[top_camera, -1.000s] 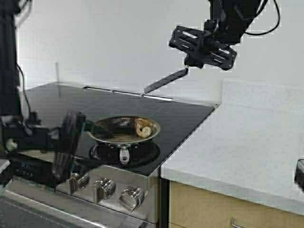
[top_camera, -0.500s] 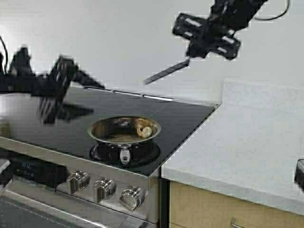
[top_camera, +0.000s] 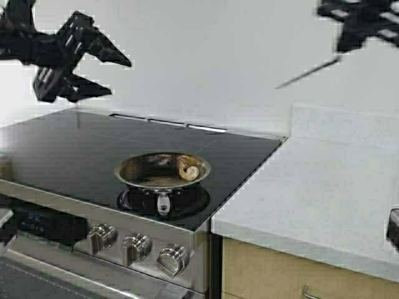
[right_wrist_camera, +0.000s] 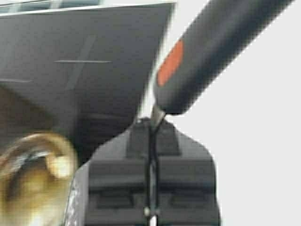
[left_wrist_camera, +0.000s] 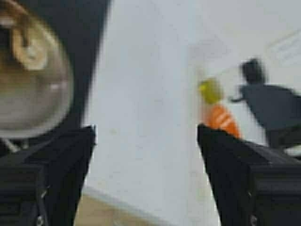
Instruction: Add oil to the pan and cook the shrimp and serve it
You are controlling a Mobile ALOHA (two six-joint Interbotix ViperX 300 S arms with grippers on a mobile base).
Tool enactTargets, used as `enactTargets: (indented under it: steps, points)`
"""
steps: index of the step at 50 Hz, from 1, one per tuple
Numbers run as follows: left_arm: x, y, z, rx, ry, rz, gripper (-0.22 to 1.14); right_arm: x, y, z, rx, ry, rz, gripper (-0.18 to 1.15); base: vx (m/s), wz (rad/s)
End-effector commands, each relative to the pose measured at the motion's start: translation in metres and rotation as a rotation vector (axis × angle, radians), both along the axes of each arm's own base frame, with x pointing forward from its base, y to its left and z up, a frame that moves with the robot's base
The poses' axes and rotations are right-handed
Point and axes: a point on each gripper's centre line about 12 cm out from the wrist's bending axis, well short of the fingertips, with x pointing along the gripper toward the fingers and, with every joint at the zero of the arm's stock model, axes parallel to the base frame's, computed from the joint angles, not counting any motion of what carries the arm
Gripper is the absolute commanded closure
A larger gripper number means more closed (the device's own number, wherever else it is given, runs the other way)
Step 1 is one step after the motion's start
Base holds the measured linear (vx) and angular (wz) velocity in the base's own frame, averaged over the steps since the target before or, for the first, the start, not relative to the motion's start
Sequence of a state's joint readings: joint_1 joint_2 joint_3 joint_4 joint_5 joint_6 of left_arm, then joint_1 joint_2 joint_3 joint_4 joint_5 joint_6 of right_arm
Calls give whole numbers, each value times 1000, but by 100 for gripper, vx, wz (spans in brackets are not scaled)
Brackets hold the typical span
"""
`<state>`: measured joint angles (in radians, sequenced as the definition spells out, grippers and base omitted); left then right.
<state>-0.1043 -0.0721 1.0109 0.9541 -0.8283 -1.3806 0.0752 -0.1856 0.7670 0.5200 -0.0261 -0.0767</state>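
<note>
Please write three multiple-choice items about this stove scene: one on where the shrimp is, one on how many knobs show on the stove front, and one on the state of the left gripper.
1. Where is the shrimp?
A. on the white counter
B. in the pan
C. on the bare cooktop

2. How many knobs show on the stove front?
A. three
B. one
C. five

3. What is the state of the left gripper?
A. shut on the pan handle
B. shut on a spatula
C. open, holding nothing

Answers:
1. B, it lies inside the pan, toward the right side.
2. A, three knobs stand in a row.
3. C, the left wrist view shows its fingers wide apart, nothing between.
</note>
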Motion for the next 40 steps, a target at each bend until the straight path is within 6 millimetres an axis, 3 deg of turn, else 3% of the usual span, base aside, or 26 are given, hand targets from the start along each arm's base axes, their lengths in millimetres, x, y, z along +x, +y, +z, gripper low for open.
enactTargets:
  steps: [1, 12, 18, 23, 28, 32, 40]
  points:
    - [-3, 6, 21, 93, -57, 26, -5, -7, -48, 10, -2, 59, -77, 90, 0, 0]
    - [-14, 27, 46, 301, -113, 134, -2, -31, -128, -6, -47, 253, -185, 90, 0, 0]
    - [-23, 40, 60, 378, -137, 221, 9, -43, -161, -23, -47, 376, -226, 90, 0, 0]
    - [-32, 49, 69, 411, -155, 278, 36, -51, -175, -46, -19, 497, -229, 90, 0, 0]
    - [-40, 53, 71, 440, -168, 304, 80, -51, -180, -75, 2, 612, -199, 90, 0, 0]
    - [-46, 56, 71, 464, -178, 312, 103, -52, -181, -93, 9, 684, -174, 90, 0, 0]
    - [-53, 58, 70, 539, -212, 290, 85, -59, -187, -123, 4, 834, -121, 90, 0, 0]
